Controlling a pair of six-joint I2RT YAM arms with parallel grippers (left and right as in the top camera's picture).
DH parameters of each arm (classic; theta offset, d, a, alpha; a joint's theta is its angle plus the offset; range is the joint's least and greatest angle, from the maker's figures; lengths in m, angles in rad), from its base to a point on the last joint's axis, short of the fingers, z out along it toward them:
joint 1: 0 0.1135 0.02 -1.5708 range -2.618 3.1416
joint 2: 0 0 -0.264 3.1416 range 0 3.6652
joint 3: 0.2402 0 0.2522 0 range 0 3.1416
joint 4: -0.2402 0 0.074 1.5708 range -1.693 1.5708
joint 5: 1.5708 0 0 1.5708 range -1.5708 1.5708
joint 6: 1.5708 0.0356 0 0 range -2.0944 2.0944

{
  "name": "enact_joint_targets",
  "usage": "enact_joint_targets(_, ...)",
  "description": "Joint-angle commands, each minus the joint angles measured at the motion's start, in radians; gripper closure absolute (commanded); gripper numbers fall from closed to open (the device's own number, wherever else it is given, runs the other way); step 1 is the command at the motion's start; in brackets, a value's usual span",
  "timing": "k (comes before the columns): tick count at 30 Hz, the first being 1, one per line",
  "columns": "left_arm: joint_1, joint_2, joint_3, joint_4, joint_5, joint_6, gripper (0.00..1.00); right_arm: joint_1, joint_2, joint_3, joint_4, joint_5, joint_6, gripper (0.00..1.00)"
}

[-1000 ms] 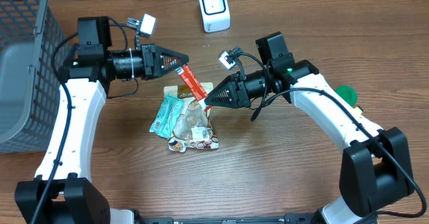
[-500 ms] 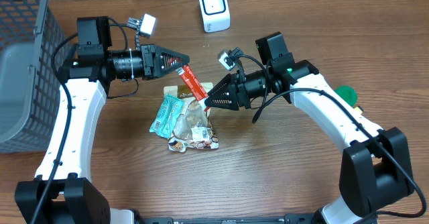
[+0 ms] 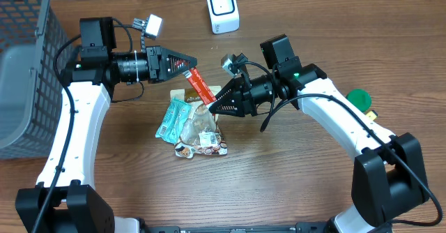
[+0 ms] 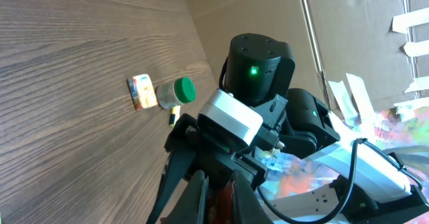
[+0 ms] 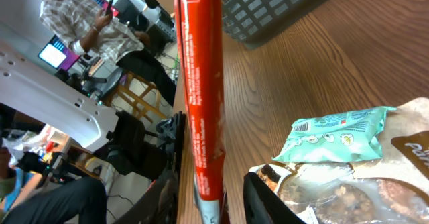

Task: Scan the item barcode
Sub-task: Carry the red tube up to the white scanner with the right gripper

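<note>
The item is a long red stick packet (image 3: 198, 88), held slanted above the table. My left gripper (image 3: 189, 68) is shut on its upper end; in the left wrist view a strip of red packet (image 4: 224, 197) shows between the closed fingers of that gripper (image 4: 216, 180). My right gripper (image 3: 213, 106) is at the packet's lower end. In the right wrist view the red packet (image 5: 201, 83) runs down between the fingers of the right gripper (image 5: 211, 190), which stand open with a gap on each side. A white scanner box (image 3: 222, 8) stands at the back of the table.
A pile of snack packets (image 3: 195, 125), teal and clear, lies under the two grippers. A grey mesh basket (image 3: 21, 65) stands at the far left. A green-capped object (image 3: 359, 98) lies on the right behind my right arm.
My right gripper has turned slightly at the packet's lower end. The left gripper and the packet have stayed where they were.
</note>
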Motion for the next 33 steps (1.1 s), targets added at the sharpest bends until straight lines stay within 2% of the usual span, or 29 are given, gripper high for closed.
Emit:
enact_joint_targets(1,0.001,0.003,0.000,0.004,0.025,0.004,0.96,0.001,-0.031,-0.006,0.005,0.001,-0.013,0.72)
enact_joint_targets(6,0.001,0.003,0.000,0.004,0.004,0.004,0.96,0.001,-0.031,-0.006,0.008,0.001,-0.013,0.89)
enact_joint_targets(8,0.001,0.003,0.000,0.004,-0.013,0.004,0.96,0.001,-0.031,-0.006,0.008,0.001,-0.013,0.91)
enact_joint_targets(13,0.001,0.003,0.000,0.003,-0.116,0.004,0.96,0.000,-0.031,-0.006,0.008,0.041,-0.011,0.92)
enact_joint_targets(19,0.001,0.003,0.000,-0.010,-0.355,0.004,0.96,0.001,-0.031,-0.006,0.008,0.192,0.072,0.96)
enact_joint_targets(30,0.001,0.003,0.000,-0.010,-0.739,0.003,0.96,0.001,-0.031,-0.006,0.012,0.396,0.077,0.96)
enact_joint_targets(33,0.001,0.003,0.000,-0.007,-0.873,0.003,0.95,0.001,-0.031,-0.003,0.011,0.504,0.106,0.97)
